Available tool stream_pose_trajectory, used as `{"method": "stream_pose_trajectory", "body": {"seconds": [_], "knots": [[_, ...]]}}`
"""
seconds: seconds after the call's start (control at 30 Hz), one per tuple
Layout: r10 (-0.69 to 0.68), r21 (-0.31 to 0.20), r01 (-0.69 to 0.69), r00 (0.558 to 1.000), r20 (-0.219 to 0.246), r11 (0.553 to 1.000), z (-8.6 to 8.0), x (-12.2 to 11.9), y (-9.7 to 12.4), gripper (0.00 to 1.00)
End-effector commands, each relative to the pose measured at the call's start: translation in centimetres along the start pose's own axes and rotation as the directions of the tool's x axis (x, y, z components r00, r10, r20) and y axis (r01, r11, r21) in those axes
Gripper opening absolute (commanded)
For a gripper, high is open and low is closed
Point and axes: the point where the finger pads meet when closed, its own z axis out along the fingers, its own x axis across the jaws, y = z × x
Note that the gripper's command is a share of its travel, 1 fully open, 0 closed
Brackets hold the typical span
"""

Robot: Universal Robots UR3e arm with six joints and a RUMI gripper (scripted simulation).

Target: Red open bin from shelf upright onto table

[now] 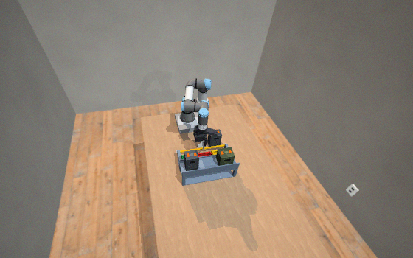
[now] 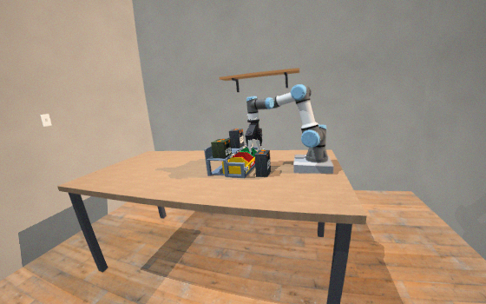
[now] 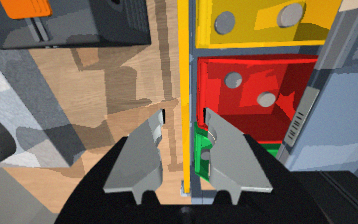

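The red open bin (image 1: 204, 154) (image 2: 244, 155) (image 3: 280, 120) sits in the blue-grey shelf (image 1: 209, 171) (image 2: 208, 155) (image 3: 347, 112), between a yellow bin (image 2: 234, 168) (image 3: 260, 30) and a green bin (image 3: 200, 157). Two grey round parts (image 3: 233, 80) (image 3: 266, 99) lie in the red bin. My gripper (image 1: 202, 144) (image 2: 254, 143) (image 3: 183, 109) is partly open and empty, pointing down. In the wrist view its fingertips appear on either side of the yellow rail (image 3: 184, 75), one over the red bin's near corner. Their height above the rim is hard to tell.
A dark box (image 1: 192, 163) (image 2: 236, 138) and a green box (image 1: 226, 159) (image 2: 220, 148) stand on the shelf's upper level. Another dark box (image 1: 214, 139) (image 2: 263, 165) (image 3: 95, 25) stands on the table (image 1: 272, 206) (image 2: 147, 187), on the robot's side of the shelf.
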Motion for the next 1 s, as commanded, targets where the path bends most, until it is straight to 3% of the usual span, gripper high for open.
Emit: {"method": "stream_pose_trajectory", "body": {"seconds": [0.0,0.97], "knots": [[0.0,-0.001,0.0,1.0,-0.012,1.0,0.62,0.21,0.03,0.28],[0.0,-0.001,0.0,1.0,-0.012,1.0,-0.05,0.22,0.04,0.28]]}}
